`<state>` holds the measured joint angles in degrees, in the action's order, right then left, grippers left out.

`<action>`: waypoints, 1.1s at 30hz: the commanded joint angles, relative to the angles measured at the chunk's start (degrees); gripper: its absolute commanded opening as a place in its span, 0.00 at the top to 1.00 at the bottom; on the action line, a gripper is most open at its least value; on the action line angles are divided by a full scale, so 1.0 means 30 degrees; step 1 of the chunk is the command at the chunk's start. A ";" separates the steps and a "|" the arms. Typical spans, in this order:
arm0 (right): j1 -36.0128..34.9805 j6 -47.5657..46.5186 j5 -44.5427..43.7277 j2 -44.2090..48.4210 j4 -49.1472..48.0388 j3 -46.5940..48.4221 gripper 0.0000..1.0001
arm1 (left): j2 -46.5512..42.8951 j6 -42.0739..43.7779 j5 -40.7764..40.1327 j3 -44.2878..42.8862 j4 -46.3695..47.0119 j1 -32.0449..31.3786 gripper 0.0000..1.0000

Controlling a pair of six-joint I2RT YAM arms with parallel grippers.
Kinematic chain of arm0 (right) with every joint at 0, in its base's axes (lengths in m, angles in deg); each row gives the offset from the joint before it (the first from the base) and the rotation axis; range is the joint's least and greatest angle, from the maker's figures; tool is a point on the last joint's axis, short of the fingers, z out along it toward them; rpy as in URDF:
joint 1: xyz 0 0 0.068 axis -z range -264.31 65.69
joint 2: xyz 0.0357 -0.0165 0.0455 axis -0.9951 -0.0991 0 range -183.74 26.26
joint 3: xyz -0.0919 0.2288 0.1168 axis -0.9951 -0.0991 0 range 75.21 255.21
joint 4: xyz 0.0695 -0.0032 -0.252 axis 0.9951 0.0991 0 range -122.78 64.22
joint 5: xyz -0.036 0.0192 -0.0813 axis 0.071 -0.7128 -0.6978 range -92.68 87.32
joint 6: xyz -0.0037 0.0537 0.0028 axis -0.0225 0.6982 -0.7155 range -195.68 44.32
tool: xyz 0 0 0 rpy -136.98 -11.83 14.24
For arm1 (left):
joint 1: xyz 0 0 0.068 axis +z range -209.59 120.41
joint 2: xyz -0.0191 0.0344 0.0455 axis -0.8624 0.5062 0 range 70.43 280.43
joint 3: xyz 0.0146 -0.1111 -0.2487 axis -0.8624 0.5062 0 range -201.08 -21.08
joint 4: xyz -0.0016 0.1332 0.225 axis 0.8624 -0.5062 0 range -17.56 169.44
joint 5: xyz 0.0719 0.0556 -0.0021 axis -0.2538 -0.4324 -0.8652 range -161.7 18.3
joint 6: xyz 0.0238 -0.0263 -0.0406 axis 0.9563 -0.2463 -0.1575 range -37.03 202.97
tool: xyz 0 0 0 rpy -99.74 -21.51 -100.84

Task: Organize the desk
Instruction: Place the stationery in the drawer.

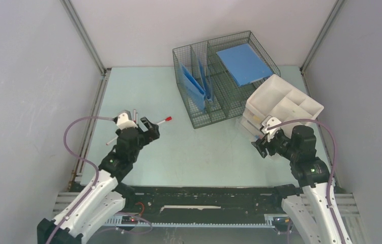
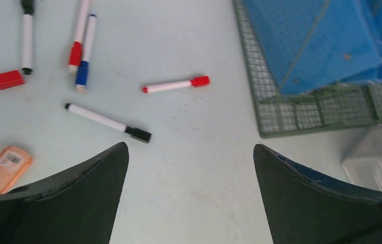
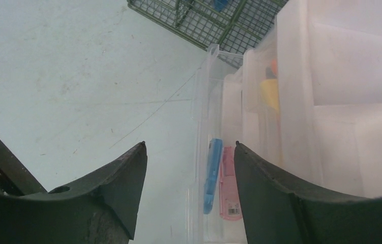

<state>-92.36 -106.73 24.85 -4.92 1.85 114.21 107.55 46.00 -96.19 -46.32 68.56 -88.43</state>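
Observation:
The desk (image 1: 194,147) is pale mint-green. My left gripper (image 1: 148,128) is open and empty above it, with bare desk between the jaws in the left wrist view (image 2: 189,146). Several whiteboard markers lie ahead of it: a red-capped one (image 2: 176,85), a black-capped one (image 2: 108,122), and a red one (image 2: 79,46) beside a blue one (image 2: 86,53). An orange eraser (image 2: 3,169) lies at the left. My right gripper (image 1: 261,145) is open at the front of a clear plastic drawer unit (image 1: 283,104). Its jaws (image 3: 189,144) straddle a drawer's front wall (image 3: 205,152) without closing.
A wire basket (image 1: 201,122) stands at the back centre-right, with upright blue folders (image 1: 194,84) and a flat blue folder (image 1: 243,63). A blue item (image 3: 212,175) and a pink item (image 3: 228,183) lie in the clear drawer. Grey walls close in both sides.

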 commanded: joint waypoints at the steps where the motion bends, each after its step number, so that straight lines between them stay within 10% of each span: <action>1: -0.0411 -0.0375 0.0035 -0.0091 -0.0046 0.0056 0.29 | 0.2014 0.0448 0.4487 -0.1366 -0.0630 0.3324 0.01; 21: -0.2331 -0.0549 -0.0736 -0.0266 0.0167 0.0210 0.24 | 0.8214 0.1376 0.3769 -0.5519 -0.7499 1.0001 0.02; 33: -0.2618 -0.0491 -0.1116 -0.0703 0.0119 0.0212 0.22 | 1.1697 0.7075 0.6454 -0.6989 -0.8912 1.2615 0.00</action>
<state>-99.82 -107.61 22.42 -6.82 2.75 114.21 141.19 58.61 -79.03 -63.32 44.30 -51.84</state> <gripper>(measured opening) 0.776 0.996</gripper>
